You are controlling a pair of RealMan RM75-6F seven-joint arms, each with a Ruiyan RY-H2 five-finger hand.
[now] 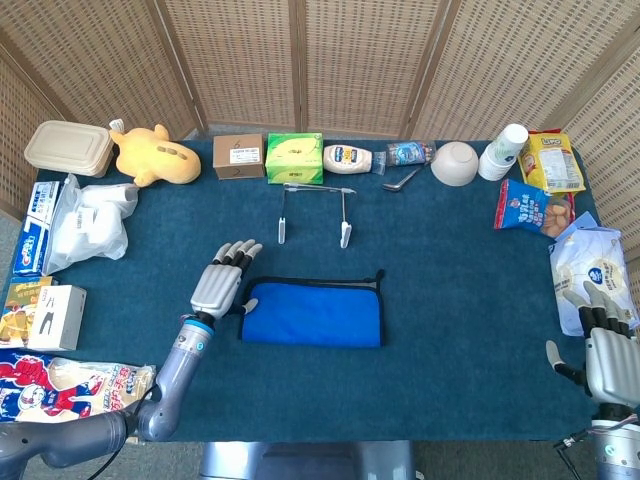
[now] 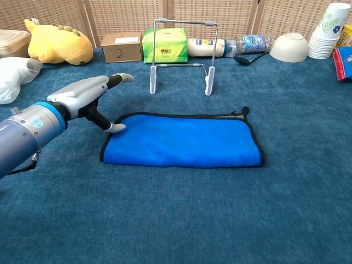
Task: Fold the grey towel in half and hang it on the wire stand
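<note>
Towel [image 2: 184, 140] lies folded, blue side up with a dark hem, at the table's centre, and the wire stand [image 2: 181, 55] sits just beyond it at twelve o'clock. Left hand [image 2: 91, 94] hovers at the towel's nine o'clock end with fingers spread and holding nothing, thumb tip near the corner. Right hand [image 1: 607, 345] waits well apart at four o'clock, fingers apart and empty.

Risk, as I judge it: grasping only the top layer would undo the fold, and dragging cloth toward the light stand could tip it.

Whether the thumb touches the fabric is unclear. The grey face is hidden, and the right hand's wrist is cut off by the frame's edge.
</note>
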